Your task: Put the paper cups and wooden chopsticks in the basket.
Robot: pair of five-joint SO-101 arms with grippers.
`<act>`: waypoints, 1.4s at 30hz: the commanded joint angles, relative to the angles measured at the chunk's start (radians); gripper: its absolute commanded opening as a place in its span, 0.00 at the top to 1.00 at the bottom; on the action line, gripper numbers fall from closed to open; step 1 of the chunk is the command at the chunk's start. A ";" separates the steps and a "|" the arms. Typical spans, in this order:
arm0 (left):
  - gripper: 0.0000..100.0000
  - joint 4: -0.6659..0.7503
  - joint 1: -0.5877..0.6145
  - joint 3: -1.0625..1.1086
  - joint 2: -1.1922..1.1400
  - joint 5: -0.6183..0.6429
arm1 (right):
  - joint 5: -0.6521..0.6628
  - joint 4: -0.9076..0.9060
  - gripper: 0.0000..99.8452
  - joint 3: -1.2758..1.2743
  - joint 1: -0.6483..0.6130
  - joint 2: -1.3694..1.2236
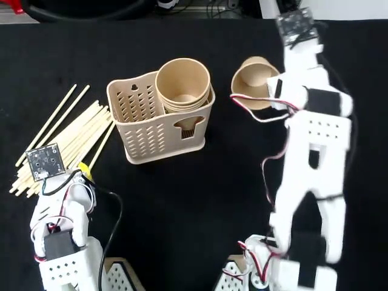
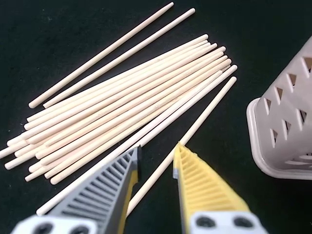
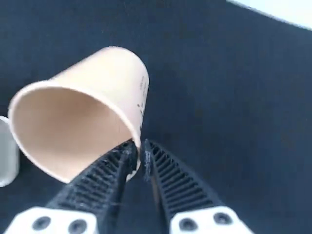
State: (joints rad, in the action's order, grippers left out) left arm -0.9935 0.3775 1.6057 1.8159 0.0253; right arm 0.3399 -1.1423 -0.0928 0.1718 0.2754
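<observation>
A beige slotted basket (image 1: 142, 127) stands mid-table with stacked paper cups (image 1: 183, 85) in its right half. Right of it, my right gripper (image 1: 276, 91) is shut on the rim of another paper cup (image 1: 253, 80). In the right wrist view the black fingers (image 3: 168, 168) pinch the wall of that cup (image 3: 78, 122). Several wooden chopsticks (image 1: 66, 139) lie fanned out left of the basket. My left gripper (image 2: 157, 156) is open low over them, its grey and yellow fingers either side of one loose chopstick (image 2: 204, 114) beside the pile (image 2: 117, 109).
The black cloth covers the whole table. A basket corner (image 2: 285, 122) stands close beside the left gripper. Two stray chopsticks (image 2: 112, 51) lie apart on the pile's far side. Red and white cables (image 1: 257, 115) hang from the right arm.
</observation>
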 commanded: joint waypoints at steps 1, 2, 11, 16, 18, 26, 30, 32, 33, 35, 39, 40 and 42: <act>0.87 0.015 -0.007 -0.004 0.003 -0.006 | -0.068 -0.121 0.99 0.114 0.008 0.122; 0.87 0.015 -0.007 -0.004 0.003 -0.006 | -0.087 -0.123 0.99 0.116 -0.002 0.145; 0.87 0.015 -0.007 -0.004 0.003 -0.006 | -0.206 -0.187 0.99 0.171 -0.190 0.406; 0.87 0.017 0.013 -0.004 0.003 -0.006 | -0.247 -0.224 0.99 0.163 -0.370 0.538; 0.87 0.017 0.013 -0.004 0.003 -0.006 | -0.264 -0.239 0.99 0.163 -0.414 0.565; 0.87 0.017 0.012 -0.004 0.003 -0.006 | -0.269 -0.272 0.99 0.160 -0.465 0.573; 0.87 0.017 0.012 -0.004 0.003 -0.006 | -0.293 -0.333 0.99 0.156 -0.463 0.541; 0.87 0.017 0.012 -0.004 0.003 -0.006 | -0.295 -0.330 0.99 0.160 -0.463 0.513; 0.87 0.017 0.012 -0.004 0.003 -0.006 | -0.295 -0.319 0.99 0.160 -0.463 0.498; 0.87 0.017 0.012 -0.004 0.003 -0.006 | -0.295 -0.313 0.99 0.163 -0.465 0.460; 0.87 0.017 0.012 -0.004 0.003 -0.006 | -0.288 -0.284 0.99 0.165 -0.465 0.369; 0.87 0.017 0.010 -0.004 0.003 -0.006 | -0.287 -0.270 0.99 0.165 -0.465 0.348; 0.87 0.017 0.010 -0.004 0.003 -0.006 | -0.287 -0.250 0.99 0.166 -0.465 0.318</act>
State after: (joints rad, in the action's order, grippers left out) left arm -0.9935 0.3821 1.6057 1.8159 0.0253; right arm 0.0545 -1.4323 0.0284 -0.2793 0.6299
